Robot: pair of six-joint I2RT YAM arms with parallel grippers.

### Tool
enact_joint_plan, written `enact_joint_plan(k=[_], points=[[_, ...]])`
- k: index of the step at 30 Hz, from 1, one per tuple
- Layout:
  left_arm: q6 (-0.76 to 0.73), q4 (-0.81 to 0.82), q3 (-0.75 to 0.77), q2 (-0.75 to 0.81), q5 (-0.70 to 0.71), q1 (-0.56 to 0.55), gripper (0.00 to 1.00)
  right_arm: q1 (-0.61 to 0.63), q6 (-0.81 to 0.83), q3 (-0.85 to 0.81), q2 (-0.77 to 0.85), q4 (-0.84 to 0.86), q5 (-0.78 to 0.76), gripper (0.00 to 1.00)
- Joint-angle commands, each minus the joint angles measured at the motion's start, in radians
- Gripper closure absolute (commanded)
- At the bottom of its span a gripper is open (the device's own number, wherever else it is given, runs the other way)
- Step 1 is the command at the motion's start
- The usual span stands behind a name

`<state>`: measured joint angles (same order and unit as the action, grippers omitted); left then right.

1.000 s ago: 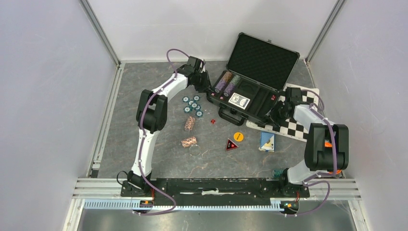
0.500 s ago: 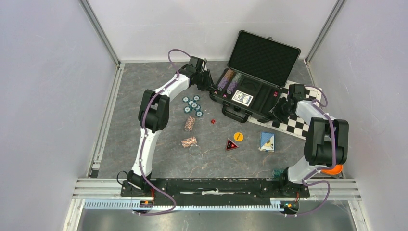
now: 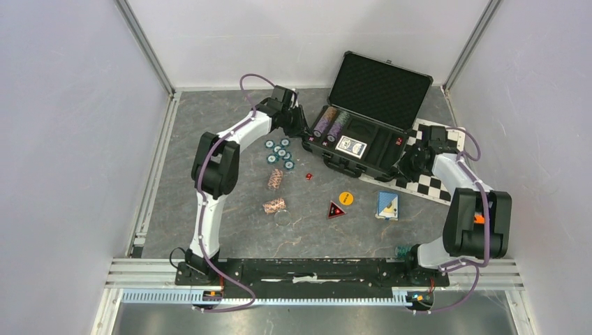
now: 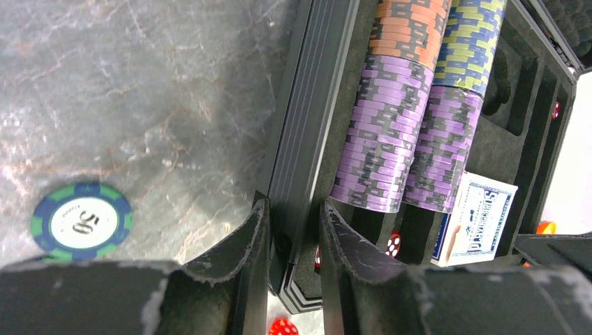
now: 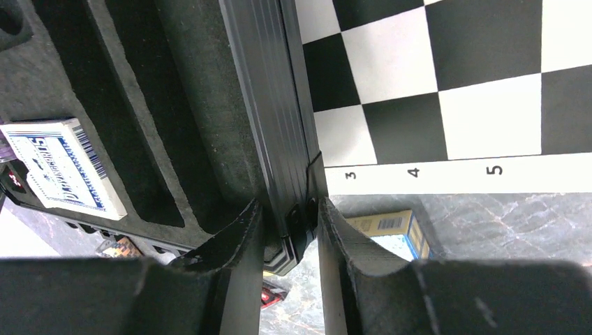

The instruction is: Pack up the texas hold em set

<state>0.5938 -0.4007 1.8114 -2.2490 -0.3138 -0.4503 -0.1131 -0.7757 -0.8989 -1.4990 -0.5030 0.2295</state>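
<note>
The open black case (image 3: 377, 150) lies at the back of the table with its foam-lined lid (image 3: 380, 87) raised. Purple chips (image 4: 391, 132) and a blue card deck (image 4: 475, 220) sit in its slots. My left gripper (image 4: 290, 237) is shut on the case's left wall (image 4: 307, 118). My right gripper (image 5: 287, 230) is shut on its right wall (image 5: 269, 105). On the table in front lie loose teal chips (image 3: 279, 152), two brown-white chip stacks (image 3: 275, 179), a red die (image 3: 308, 176), the yellow button (image 3: 345, 197) and a second card deck (image 3: 387, 204).
A black-and-white checkered mat (image 3: 436, 178) lies partly under the case's right end. A red triangular piece (image 3: 336, 209) rests beside the yellow button. Grey walls close the table in at left, back and right.
The case has moved only slightly, with both grippers moving along on its ends. The right jaws have narrowed a little on the wall.
</note>
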Motion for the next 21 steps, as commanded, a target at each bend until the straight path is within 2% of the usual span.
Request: enact_joint_plan(k=[1, 7, 14, 21], points=[[0.068, -0.027, -0.02, 0.134, -0.179, -0.08, 0.91, 0.033, -0.078, -0.017, 0.092, 0.102, 0.217, 1.0], [0.063, -0.043, -0.032, 0.157, -0.18, -0.076, 0.92, 0.036, -0.07, -0.021, 0.091, 0.091, 0.216, 1.0], [0.059, 0.001, -0.133, 0.137, -0.18, -0.076, 0.92, 0.038, -0.052, 0.011, 0.057, 0.108, 0.182, 1.0], [0.05, 0.012, 0.01, 0.003, -0.171, -0.073, 0.92, 0.038, -0.023, -0.126, -0.087, 0.179, 0.105, 1.0]])
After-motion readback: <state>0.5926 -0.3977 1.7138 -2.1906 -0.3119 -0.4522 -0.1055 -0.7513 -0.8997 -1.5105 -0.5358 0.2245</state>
